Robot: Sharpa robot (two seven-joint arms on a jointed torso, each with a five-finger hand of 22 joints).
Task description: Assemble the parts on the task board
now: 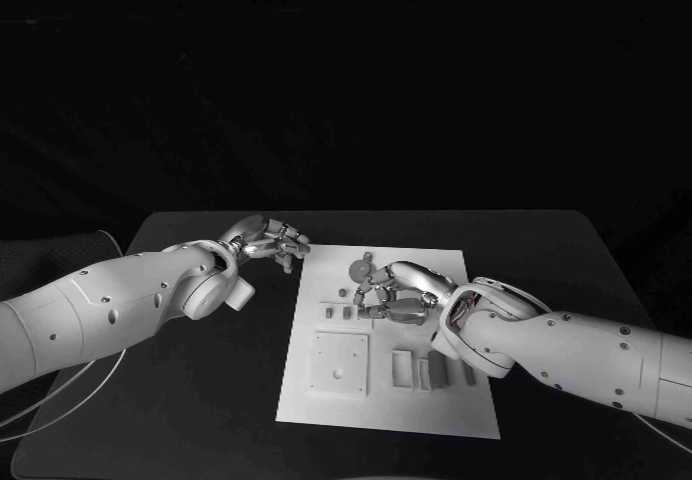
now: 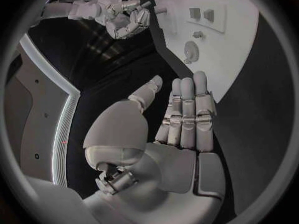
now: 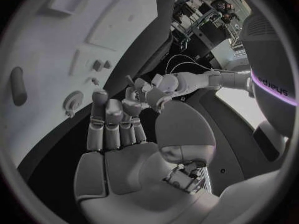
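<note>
Fingers point(image 2: 187, 109) of left hand point(image 1: 271, 240) lie straight and side by side, holding nothing, hovering over the table point(image 1: 188, 400) just off the task board's point(image 1: 433, 415) far left corner. Right hand point(image 1: 392, 293) hangs above the board's upper middle, fingers loosely apart, nothing held. Grey parts point(image 1: 427, 370) lie on the board, a round one point(image 1: 358, 269) near its far edge.

The one piece of lettering stands on the robot's white shell at the edge of the right wrist view, beside a glowing stripe; it is cut off and bent, seeming to read "sharpa" upside down, though not certainly
</note>
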